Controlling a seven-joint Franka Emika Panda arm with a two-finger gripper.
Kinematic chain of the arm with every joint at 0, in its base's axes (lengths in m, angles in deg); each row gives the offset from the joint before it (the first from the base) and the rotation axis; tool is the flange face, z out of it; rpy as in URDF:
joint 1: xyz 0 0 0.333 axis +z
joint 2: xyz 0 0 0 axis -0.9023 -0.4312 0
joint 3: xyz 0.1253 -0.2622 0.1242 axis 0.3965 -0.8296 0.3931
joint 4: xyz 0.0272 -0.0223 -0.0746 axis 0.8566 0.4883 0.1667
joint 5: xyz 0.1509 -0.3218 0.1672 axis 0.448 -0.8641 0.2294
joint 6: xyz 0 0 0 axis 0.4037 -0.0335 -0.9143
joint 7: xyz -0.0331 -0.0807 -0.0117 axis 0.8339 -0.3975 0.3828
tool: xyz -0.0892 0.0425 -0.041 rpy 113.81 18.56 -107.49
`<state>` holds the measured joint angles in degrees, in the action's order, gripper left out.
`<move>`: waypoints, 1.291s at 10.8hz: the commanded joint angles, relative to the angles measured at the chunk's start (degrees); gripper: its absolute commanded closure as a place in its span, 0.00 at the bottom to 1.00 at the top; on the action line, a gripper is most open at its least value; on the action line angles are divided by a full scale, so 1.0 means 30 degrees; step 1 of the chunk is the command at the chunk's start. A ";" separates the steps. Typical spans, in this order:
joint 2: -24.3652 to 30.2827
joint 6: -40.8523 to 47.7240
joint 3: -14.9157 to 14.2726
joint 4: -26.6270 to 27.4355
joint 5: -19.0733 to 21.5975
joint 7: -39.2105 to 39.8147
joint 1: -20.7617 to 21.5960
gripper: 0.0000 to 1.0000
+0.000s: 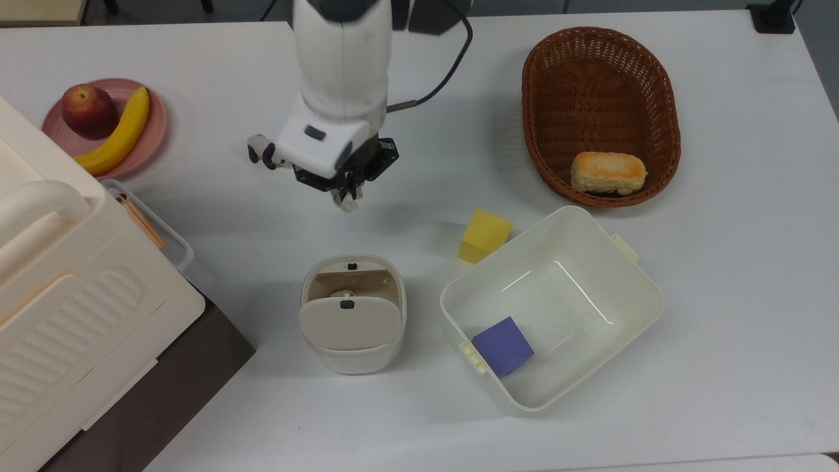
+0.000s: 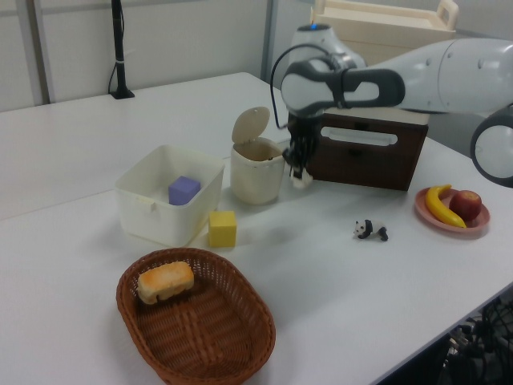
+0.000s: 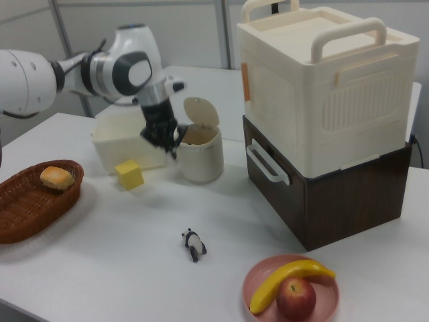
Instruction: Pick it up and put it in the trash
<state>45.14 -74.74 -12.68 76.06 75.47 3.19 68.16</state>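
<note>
gripper (image 1: 347, 196) raised off the table (image 1: 721, 295), fingers pinched on the paper ball (image 1: 347, 204); ball in the air beside the bin (image 2: 256, 170), lid flap up; panda (image 3: 194, 243) on table

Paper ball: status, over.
Gripper shut on paper ball, lifted off table. Trash bin ahead, flap lid up. Nothing in between.

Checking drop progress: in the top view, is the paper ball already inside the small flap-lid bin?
No. The paper ball hangs in the pincer above bare table, short of the flap-lid bin.
</note>
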 commanded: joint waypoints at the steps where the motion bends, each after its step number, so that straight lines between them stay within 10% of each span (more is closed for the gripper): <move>1: -0.0056 -0.3481 -0.0193 -0.1101 0.0859 -0.1331 -0.0092 0.97; 5: -0.1578 -0.8295 -0.0222 -0.1101 0.0684 -0.4584 -0.0004 0.80; 7: -0.1815 -0.8920 -0.0222 -0.1073 0.0451 -0.5585 0.0054 0.00; 10: -0.1264 -0.8630 -0.0222 -0.0985 0.0098 -0.6492 0.0054 0.00; 14: 0.1840 0.0200 -0.0164 -0.0487 0.0359 -0.6758 0.0084 0.00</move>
<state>44.24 -86.95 -12.70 72.40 76.61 -15.00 67.64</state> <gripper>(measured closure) 0.000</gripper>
